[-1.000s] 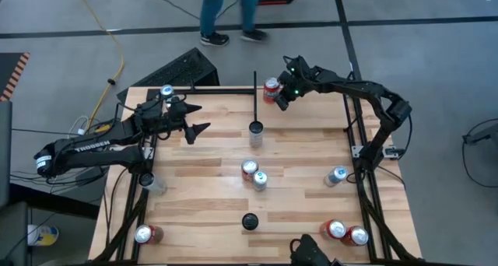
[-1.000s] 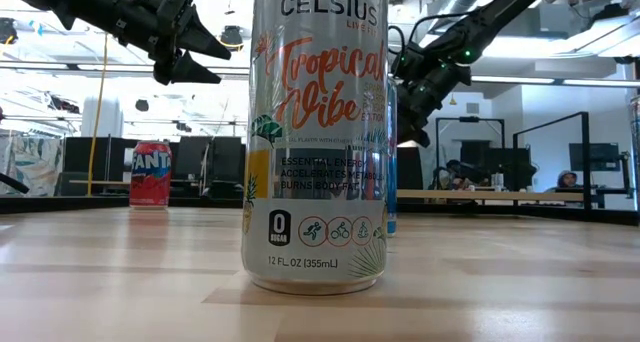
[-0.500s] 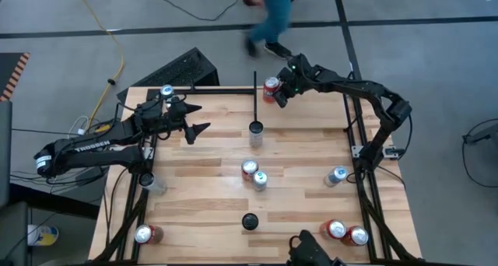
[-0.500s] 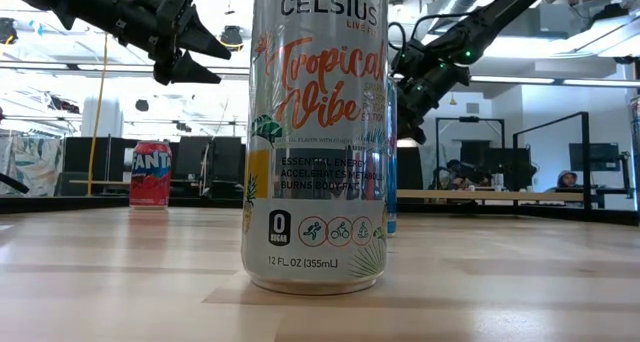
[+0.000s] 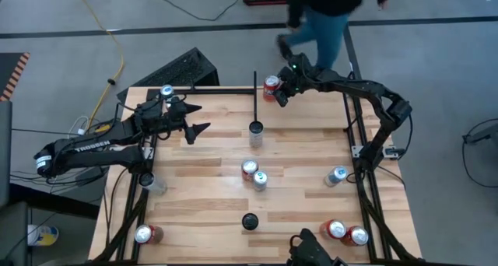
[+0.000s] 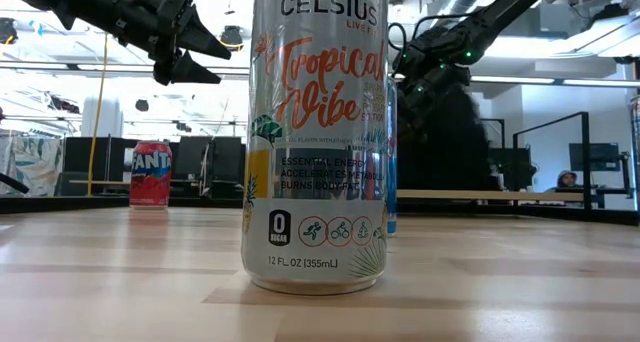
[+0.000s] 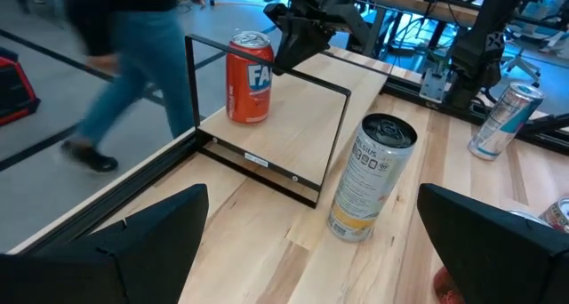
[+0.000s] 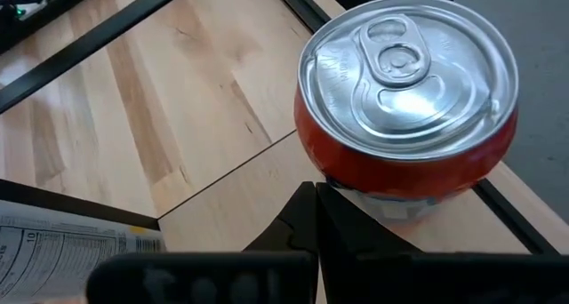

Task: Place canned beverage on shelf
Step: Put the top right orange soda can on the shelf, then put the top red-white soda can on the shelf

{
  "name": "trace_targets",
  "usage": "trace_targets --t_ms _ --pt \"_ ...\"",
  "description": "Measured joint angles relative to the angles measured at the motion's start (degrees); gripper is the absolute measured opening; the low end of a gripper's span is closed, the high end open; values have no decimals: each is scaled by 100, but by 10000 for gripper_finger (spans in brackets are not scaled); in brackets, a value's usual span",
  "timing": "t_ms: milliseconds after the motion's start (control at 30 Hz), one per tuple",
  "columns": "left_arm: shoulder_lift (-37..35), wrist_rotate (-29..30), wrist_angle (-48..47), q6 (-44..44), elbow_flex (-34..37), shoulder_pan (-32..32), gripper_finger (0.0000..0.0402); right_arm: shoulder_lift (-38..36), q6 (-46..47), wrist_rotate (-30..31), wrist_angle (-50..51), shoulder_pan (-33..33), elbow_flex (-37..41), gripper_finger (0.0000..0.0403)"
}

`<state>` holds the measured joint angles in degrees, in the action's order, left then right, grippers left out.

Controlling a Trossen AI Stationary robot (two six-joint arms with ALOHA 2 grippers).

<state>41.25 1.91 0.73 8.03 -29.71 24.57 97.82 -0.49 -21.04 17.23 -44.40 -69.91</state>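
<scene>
A red Fanta can (image 5: 271,85) stands upright at the far edge of the light wood shelf bay (image 5: 311,118), just right of the thin black divider bar (image 5: 254,95). It also shows in the right wrist view (image 8: 409,100) and the left wrist view (image 7: 248,77). My right gripper (image 5: 279,98) is shut, with its fingertips (image 8: 313,197) close beside the can's side, slanting down from the right. My left gripper (image 5: 204,117) is open and empty, raised over the table's far left part. My right gripper's shut fingertips (image 8: 307,211) stand right by the lower side of the red can (image 8: 391,193). I cannot tell whether they touch it. The can stands upright on the wood.
A tall pale can (image 5: 255,130) stands at the divider's near end. Two cans (image 5: 254,174) stand mid-table, one (image 5: 337,175) at right, two red ones (image 5: 346,232) near right, one (image 5: 144,234) near left, one (image 5: 166,91) far left. A person (image 5: 327,17) walks beyond the far edge.
My right gripper has gone a little toward the table's far edge and up, staying by the red can. The person beyond the far edge has walked toward the right.
</scene>
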Motion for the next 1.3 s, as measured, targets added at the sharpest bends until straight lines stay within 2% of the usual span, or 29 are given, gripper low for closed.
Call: trace_targets --t_ms 267,567,733,967,1133,1300 --pt "0 -1 1 -1 0 1 391 -185 2 -153 594 0 4 20" --pt "-2 -4 -21 -158 0 -1 391 -1273 -44 -132 1671 405 2 20" --pt "-2 -6 -46 -238 0 -1 391 -1937 -5 526 2161 1156 2 21" --pt "-2 -12 -279 -369 0 -1 391 -2544 195 1564 2302 2741 6 21" --pt "0 -201 -234 -309 0 1 391 -2960 19 1964 1605 3702 543 21" --pt "0 -350 76 -230 0 1 391 -3433 44 1967 593 4075 1341 21"
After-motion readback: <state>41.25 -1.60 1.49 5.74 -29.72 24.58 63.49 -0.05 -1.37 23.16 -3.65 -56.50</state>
